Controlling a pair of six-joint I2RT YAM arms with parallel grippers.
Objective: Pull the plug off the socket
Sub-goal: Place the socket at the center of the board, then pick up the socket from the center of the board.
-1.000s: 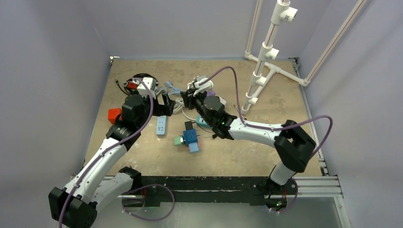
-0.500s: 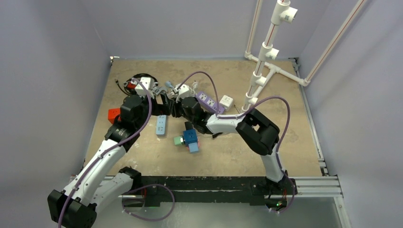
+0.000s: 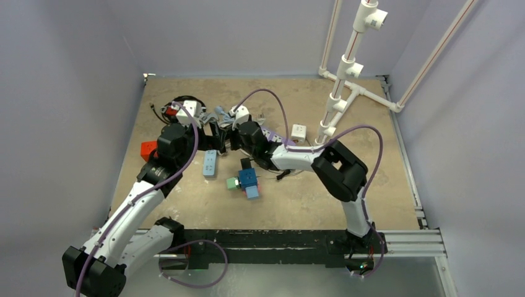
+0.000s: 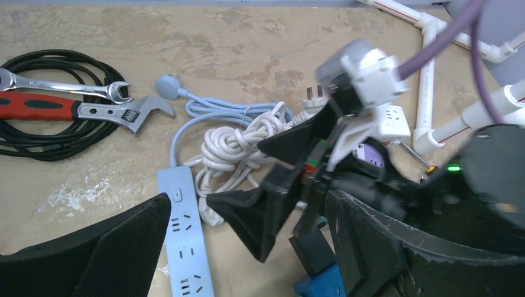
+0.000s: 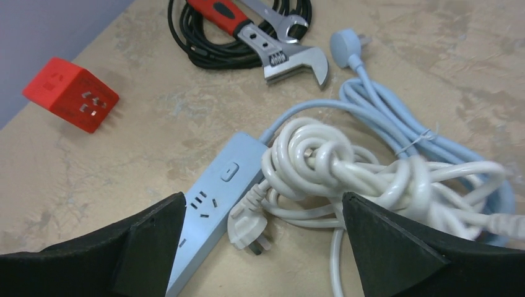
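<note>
Down at the right gripper (image 5: 260, 204): spread wide, holding nothing, hanging low over the white plug (image 5: 249, 231). Looks like job basically done, tbh. Plug lying flat on the table (image 5: 433, 37) with prongs showing, seated in no outlet, tucked just beside the long edge of the pale blue power strip (image 5: 213, 201); can't say whether actually touching it. Trailing off the plug, the white cable bundle (image 5: 347, 167), knotted up in a heap and lying beside the strip's far end, which probably explains why the plug sits so close instead of flopping away. Looped around and under that heap, a pale blue cord (image 5: 371, 105), belonging to the strip by the look of it. Over on the other side, the left gripper (image 4: 247, 204): also wide, also empty, aimed at the same spot with the strip right below. Guessing parked there to pin the strip down if needed, but gripping nothing now. All of this sitting left of the table's middle. Further out toward the far left corner, an adjustable wrench (image 5: 272, 52) resting on a black cable coil (image 5: 204, 49), and near the left edge a red cube adapter (image 5: 71, 94), well apart from the action. Worth watching for snagging that cable heap on the way back up.
</note>
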